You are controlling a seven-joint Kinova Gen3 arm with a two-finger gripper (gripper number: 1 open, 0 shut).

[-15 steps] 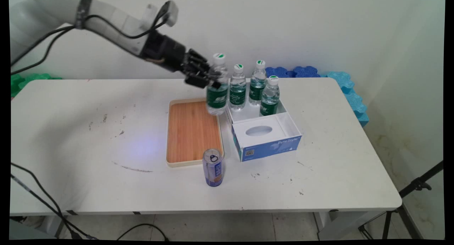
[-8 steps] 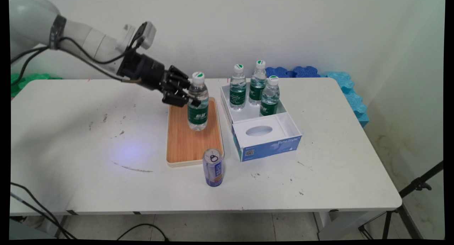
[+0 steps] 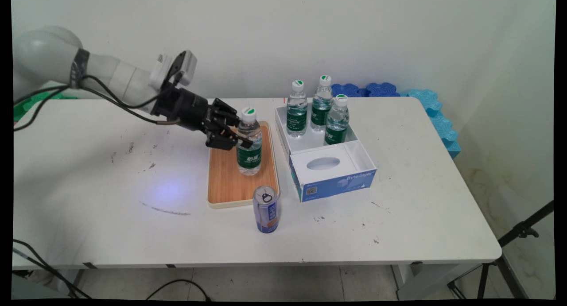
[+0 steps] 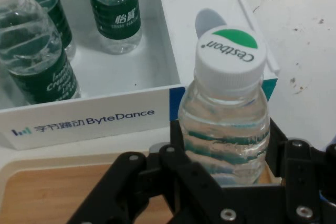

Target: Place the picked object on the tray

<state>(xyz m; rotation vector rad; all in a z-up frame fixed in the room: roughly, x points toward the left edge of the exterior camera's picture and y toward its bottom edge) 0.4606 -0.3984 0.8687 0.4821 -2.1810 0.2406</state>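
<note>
My gripper (image 3: 241, 137) is shut on a clear water bottle (image 3: 249, 147) with a green label and white cap, gripping it just below the shoulder. The bottle stands upright over the middle of the wooden tray (image 3: 223, 182); I cannot tell whether its base touches the wood. In the hand view the water bottle (image 4: 226, 124) fills the centre between the gripper (image 4: 223, 156) fingers (image 4: 286, 153), its cap lettered Cestbon. Three more bottles (image 3: 316, 109) stand in the white box (image 3: 350, 146) to the right of the tray.
A blue-and-silver drink can (image 3: 266, 209) stands upright just in front of the tray's near edge. The white box (image 4: 84, 119), lettered ByteDance, has a blue front and an oval opening (image 3: 323, 163) in its white top. Blue foam pieces (image 3: 425, 102) lie along the table's far right edge.
The gripper carried the bottle left out of the box area, over the tray, and lowered it toward the tray's middle. The other bottles and the can stayed put.
</note>
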